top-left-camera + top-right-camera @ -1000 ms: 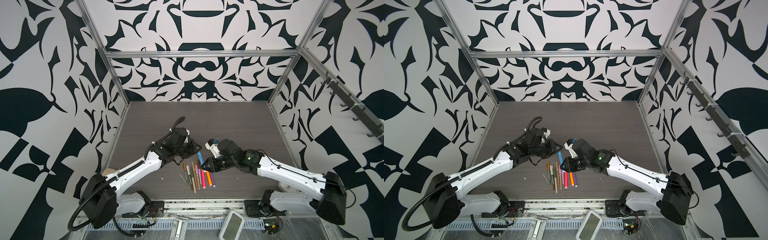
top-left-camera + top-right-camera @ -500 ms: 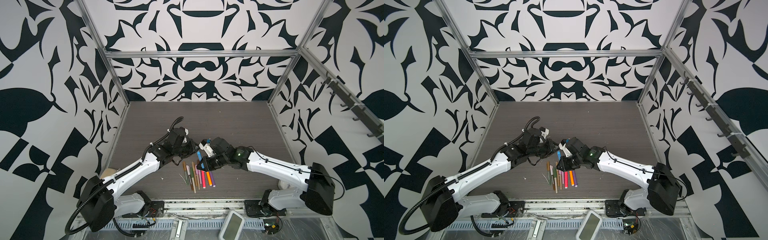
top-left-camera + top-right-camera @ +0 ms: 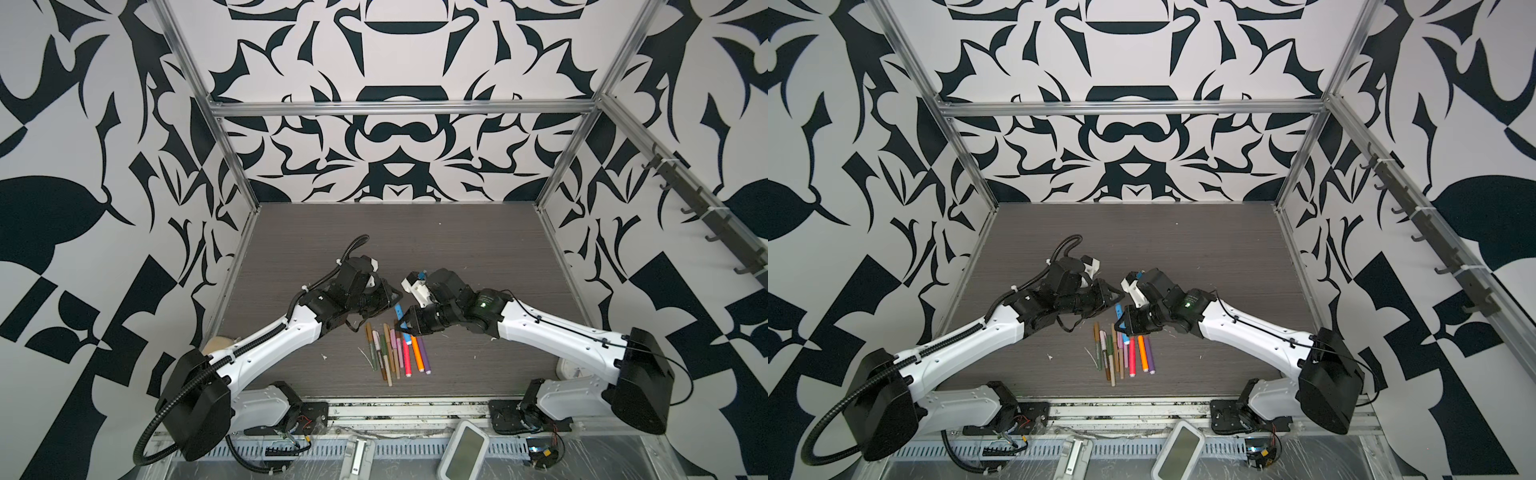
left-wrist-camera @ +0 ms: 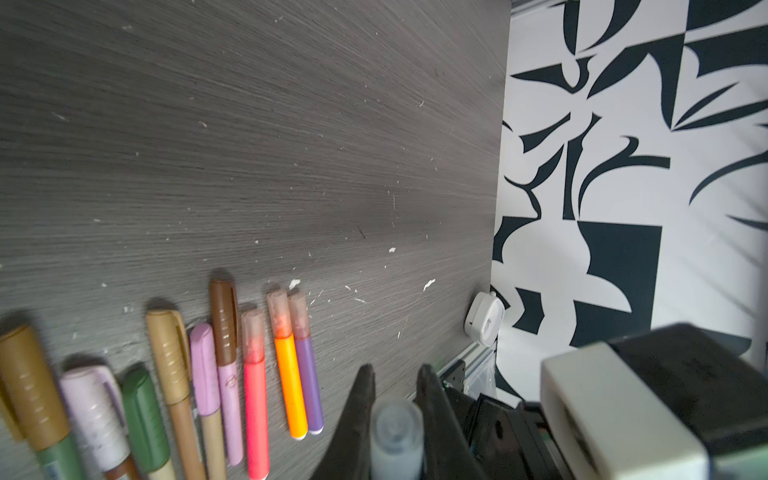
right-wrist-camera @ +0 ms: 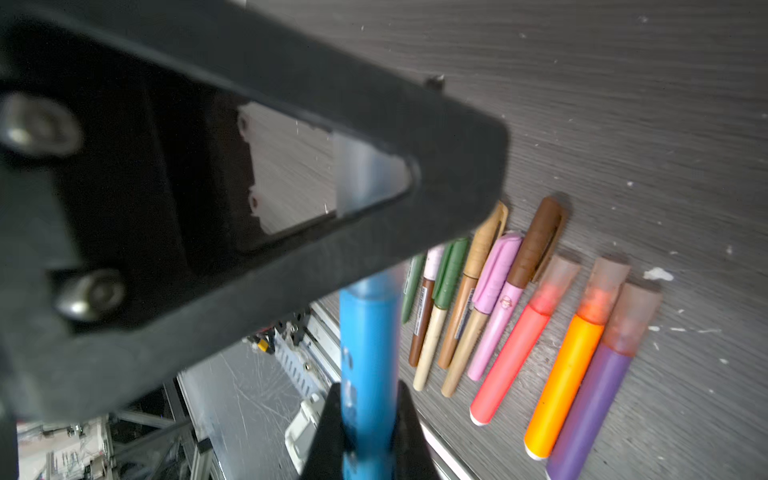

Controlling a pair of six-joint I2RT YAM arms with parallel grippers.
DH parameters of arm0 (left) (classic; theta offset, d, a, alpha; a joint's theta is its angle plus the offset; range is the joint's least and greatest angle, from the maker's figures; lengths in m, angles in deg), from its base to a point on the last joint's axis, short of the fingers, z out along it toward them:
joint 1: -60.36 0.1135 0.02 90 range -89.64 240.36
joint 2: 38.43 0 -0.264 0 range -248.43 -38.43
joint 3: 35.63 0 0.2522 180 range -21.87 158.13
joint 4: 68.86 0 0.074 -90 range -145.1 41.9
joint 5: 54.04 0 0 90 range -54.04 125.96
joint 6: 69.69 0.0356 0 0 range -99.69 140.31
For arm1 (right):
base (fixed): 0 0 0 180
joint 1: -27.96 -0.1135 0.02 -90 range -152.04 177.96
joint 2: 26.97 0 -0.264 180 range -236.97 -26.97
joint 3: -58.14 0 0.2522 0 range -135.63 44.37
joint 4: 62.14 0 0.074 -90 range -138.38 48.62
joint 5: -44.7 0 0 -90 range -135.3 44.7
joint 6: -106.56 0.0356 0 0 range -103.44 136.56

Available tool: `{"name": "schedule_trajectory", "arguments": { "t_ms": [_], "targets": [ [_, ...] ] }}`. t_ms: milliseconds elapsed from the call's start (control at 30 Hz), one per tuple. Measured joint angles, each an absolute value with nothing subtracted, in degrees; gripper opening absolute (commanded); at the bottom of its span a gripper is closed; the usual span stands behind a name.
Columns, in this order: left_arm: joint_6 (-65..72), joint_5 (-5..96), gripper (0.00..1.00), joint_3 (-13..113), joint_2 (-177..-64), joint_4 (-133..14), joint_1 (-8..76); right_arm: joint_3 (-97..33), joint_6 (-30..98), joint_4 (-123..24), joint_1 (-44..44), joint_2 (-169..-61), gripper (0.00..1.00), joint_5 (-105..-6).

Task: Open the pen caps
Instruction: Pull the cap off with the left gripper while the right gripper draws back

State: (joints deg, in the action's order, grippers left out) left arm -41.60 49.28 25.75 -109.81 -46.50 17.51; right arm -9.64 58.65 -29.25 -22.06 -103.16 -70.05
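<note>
The right gripper (image 5: pixel 368 388) is clamped on the blue pen (image 5: pixel 368 332) while the left gripper (image 4: pixel 395 370) pinches its clear cap (image 4: pixel 397 432). Both are held above the bench (image 3: pixel 457 249) near its front edge, so opposite pulls can part them. The other pens (image 3: pixel 395 353), caps on, lie in a row close by.
</note>
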Motion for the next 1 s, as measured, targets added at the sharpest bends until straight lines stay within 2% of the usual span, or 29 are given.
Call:
{"name": "schedule_trajectory", "arguments": {
  "t_ms": [100,267,433,500,767,1000],
  "targets": [
    [-41.55,50.81,0.00,25.94,-111.40,-47.70,18.84,-9.25,58.38,-29.12,-21.32,-103.14,0.00,-70.38],
    [-36.50,63.16,0.00,35.54,-122.35,-44.16,26.99,-4.75,60.40,-38.27,-19.44,-101.96,0.00,-67.26],
    [-29.09,59.34,0.00,57.57,-139.64,-41.32,43.39,4.91,63.85,-33.60,-20.68,-94.00,0.00,-67.91],
    [-27.10,57.44,0.00,62.58,-143.66,-39.83,47.06,5.94,64.29,-31.08,-20.79,-92.34,0.00,-67.87],
    [-24.22,55.23,0.00,61.31,-146.90,-37.56,46.58,3.78,62.69,-26.91,-13.03,-91.84,0.00,-69.92],
    [-22.10,53.85,0.00,59.60,-148.75,-36.48,45.49,-7.98,52.31,-17.73,-4.34,-99.75,0.00,-68.04]
  ]
}}
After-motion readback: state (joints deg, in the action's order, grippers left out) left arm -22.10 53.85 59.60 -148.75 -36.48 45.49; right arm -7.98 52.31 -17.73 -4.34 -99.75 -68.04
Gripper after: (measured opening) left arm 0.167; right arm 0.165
